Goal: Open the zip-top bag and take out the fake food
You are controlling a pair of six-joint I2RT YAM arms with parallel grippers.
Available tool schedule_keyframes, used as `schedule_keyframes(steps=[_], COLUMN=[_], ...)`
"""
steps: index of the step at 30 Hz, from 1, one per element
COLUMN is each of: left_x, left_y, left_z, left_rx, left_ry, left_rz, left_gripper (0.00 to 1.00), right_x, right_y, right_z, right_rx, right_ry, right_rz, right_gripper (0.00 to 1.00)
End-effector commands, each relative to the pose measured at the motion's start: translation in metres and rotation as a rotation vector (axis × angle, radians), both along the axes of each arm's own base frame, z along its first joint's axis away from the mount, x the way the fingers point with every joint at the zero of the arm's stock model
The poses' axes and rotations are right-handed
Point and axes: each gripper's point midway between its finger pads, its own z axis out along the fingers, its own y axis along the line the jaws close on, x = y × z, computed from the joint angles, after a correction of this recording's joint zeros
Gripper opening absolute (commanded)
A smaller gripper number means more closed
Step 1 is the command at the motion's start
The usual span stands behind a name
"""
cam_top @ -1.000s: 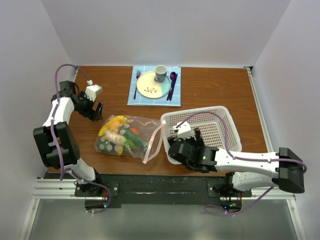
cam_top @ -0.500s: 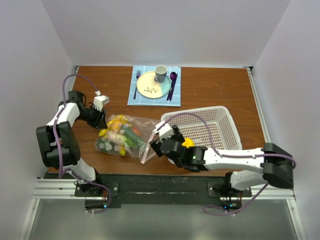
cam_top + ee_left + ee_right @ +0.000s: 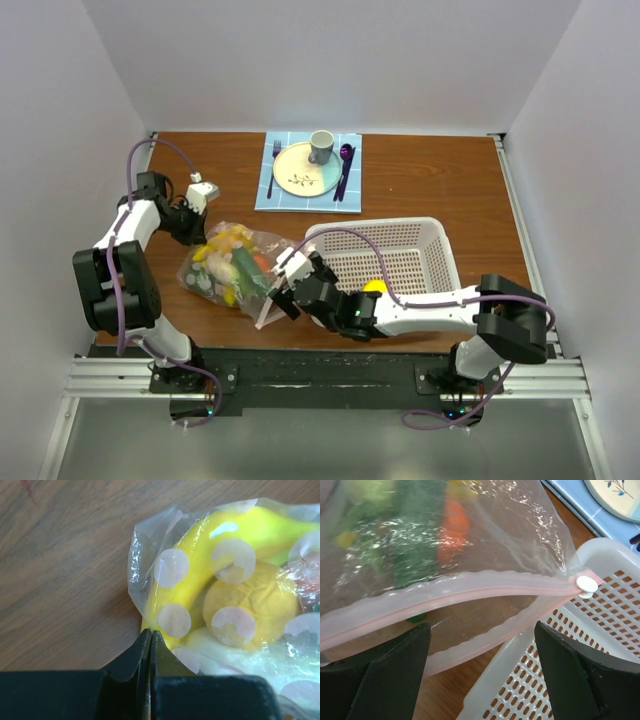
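Item: zip-top bag, clear with pale dots, lying on the wooden worktop left of centre, between the two arms. Contents: fake food, most inside the bag, including a yellow banana, a green piece and an orange piece. Left tool: jaws pressed together at the bag's far-left corner, thin film caught at the tips. Right tool: jaws spread wide, one finger on each side of the pink zipper strip, holding nothing. White perforated basket: touching the bag's zipper end, one yellow piece inside. Blue placemat with plate, cup and cutlery: far edge, well apart.
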Motion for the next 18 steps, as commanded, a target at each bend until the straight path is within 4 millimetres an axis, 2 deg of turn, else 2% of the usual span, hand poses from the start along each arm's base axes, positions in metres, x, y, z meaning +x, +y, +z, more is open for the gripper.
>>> schedule_keyframes(steps=[1, 6, 10, 12, 13, 18], left_x=[0.004, 0.008, 0.014, 0.017, 0.019, 0.026], left_y=[0.006, 0.012, 0.023, 0.033, 0.036, 0.054], left_z=[-0.002, -0.004, 0.002, 0.004, 0.004, 0.008], left_rx=[0.093, 0.117, 0.178, 0.223, 0.240, 0.288], left_ry=[-0.058, -0.061, -0.095, -0.113, -0.121, -0.131], left_rz=[-0.013, 0.005, 0.002, 0.008, 0.000, 0.009], left_gripper=[0.00, 0.00, 0.00, 0.00, 0.00, 0.00], right_x=[-0.013, -0.021, -0.022, -0.024, -0.026, -0.030], right_y=[0.023, 0.016, -0.013, -0.032, -0.041, -0.062], right_z=[0.046, 0.048, 0.039, 0.030, 0.020, 0.002], right_rx=[0.124, 0.101, 0.060, 0.059, 0.051, 0.038], right_ry=[-0.046, -0.060, -0.053, -0.047, -0.033, -0.010], right_rz=[0.040, -0.019, -0.116, -0.139, -0.142, -0.177], right_gripper=[0.88, 0.82, 0.80, 0.80, 0.80, 0.80])
